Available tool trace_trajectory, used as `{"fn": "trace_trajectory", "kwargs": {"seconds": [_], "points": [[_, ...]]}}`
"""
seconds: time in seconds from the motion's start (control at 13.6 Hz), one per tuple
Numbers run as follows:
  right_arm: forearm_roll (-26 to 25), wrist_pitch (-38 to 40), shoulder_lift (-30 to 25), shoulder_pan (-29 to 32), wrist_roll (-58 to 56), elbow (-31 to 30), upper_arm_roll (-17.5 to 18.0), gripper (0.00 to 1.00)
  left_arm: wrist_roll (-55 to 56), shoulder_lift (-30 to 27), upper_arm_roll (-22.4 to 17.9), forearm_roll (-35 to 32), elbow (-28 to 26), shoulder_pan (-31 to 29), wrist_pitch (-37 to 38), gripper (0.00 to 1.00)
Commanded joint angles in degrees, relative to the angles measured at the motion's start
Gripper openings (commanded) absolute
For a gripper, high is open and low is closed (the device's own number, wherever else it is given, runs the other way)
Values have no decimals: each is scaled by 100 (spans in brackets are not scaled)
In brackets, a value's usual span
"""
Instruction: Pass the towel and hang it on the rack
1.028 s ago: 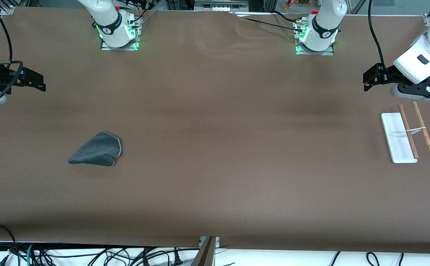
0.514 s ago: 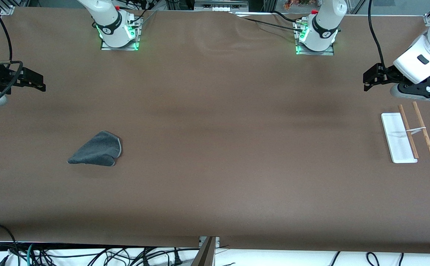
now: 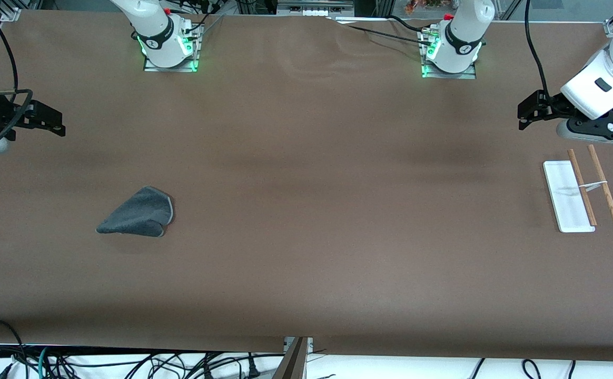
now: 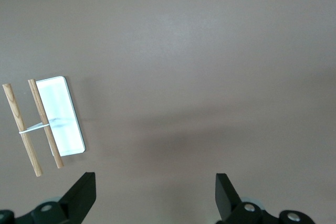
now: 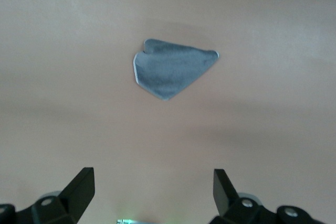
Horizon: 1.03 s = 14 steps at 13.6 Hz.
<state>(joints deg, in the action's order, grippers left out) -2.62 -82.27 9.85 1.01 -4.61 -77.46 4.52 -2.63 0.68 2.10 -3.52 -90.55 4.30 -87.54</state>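
Observation:
The dark grey towel (image 3: 138,213) lies folded flat on the brown table toward the right arm's end; it also shows in the right wrist view (image 5: 170,74). The rack (image 3: 567,197) has a white base and two wooden rods (image 3: 604,184). It stands toward the left arm's end and also shows in the left wrist view (image 4: 62,116). My right gripper (image 3: 60,121) hovers open and empty, well apart from the towel; its own view shows it too (image 5: 152,188). My left gripper (image 3: 521,116) hovers open and empty close to the rack's end nearest the bases; its own view shows it too (image 4: 155,195).
Both arm bases (image 3: 169,47) (image 3: 448,50) with green lights stand along the table edge farthest from the front camera. Cables (image 3: 127,363) hang below the nearest edge. Bare brown table cover (image 3: 338,210) stretches between towel and rack.
My right gripper has shifted slightly lower in the front view. The towel, the rack and the left gripper have not moved.

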Motion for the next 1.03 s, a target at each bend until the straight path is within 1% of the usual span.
{"fn": "trace_trajectory", "kwargs": {"seconds": [0.0,0.22,0.29,0.51,0.81,0.95], "points": [[34,-184,323,-223,31,-50,14,100,43,72,-7,80,160,-8,114,100],[42,-517,587,-451,22,-50,14,100,35,72,-7,80,160,-8,114,100],[34,-605,797,-531,31,-50,14,100,43,72,-7,80,160,-8,114,100],[77,-1237,1307,-716,92,-59,14,100,35,72,-7,80,160,-8,114,100],[148,-2300,2133,-961,119,-85,14,100,35,64,-7,80,160,-8,114,100],[130,-2513,2406,-1024,119,-94,5,100,35,72,-7,80,160,-8,114,100]]}}
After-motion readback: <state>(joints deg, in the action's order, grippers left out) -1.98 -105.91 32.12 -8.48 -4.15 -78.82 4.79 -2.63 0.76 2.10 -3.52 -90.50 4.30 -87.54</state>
